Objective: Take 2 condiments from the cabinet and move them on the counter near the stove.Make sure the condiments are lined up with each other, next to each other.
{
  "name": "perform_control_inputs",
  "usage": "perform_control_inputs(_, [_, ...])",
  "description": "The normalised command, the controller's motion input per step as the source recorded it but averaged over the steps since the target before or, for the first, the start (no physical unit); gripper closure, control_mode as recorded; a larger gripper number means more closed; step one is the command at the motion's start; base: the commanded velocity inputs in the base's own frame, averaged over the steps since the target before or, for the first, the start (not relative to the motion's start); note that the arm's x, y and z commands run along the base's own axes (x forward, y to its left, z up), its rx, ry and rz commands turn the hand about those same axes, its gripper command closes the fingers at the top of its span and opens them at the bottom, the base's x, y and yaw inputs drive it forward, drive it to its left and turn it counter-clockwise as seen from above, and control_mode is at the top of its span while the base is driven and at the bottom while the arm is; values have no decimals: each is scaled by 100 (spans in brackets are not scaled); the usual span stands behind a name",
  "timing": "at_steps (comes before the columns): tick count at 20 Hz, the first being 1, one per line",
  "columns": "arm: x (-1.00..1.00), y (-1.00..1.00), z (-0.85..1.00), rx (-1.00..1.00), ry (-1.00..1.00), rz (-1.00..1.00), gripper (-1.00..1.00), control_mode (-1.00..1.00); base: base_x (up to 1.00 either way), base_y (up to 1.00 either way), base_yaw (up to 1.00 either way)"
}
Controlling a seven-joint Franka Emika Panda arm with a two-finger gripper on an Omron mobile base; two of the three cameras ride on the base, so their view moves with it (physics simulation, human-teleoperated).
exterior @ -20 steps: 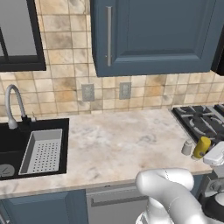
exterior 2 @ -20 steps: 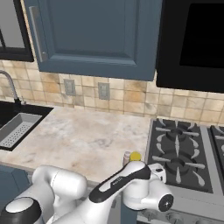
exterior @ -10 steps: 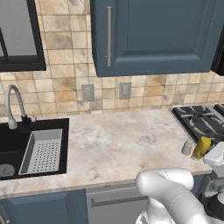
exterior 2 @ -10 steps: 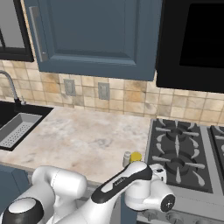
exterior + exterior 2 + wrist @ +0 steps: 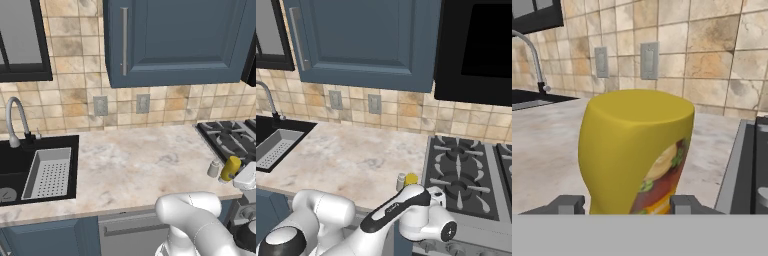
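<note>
Smooth yellow bottle point(image 5: 634, 150) flanked closely by gripper point(image 5: 623, 204) fingertips; actual pinching cannot be told.
It is stood on marbled beige counter point(image 5: 130, 170), beside the grey shaker point(image 5: 214, 169) and black stove point(image 5: 466, 175).

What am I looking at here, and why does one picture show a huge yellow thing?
It is a computer-drawn kitchen with a white robot arm on a base that can drive. Two pictures come from cameras on that base, behind the arm to its left and right, looking over the beige counter. The third comes from a camera on the arm's hand, so it sees things very close. The huge yellow thing is a small yellow bottle standing between the fingertips of the gripper, which looks closed around it. From the base cameras the bottle is tiny, standing by a pale shaker near the stove. A sink lies to the left.
</note>
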Motion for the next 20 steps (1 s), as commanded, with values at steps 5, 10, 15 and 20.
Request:
perform_control_inputs(5, [0,18,-7,0,0,0,100,-100,0,0,0])
perform_control_inputs(10, [0,23,-2,0,0,0,100,-100,0,0,0])
perform_control_inputs(15, [2,15,0,0,0,0,100,-100,0,0,0])
perform_control_inputs(20, [8,1,-6,0,0,0,100,-100,0,0,0])
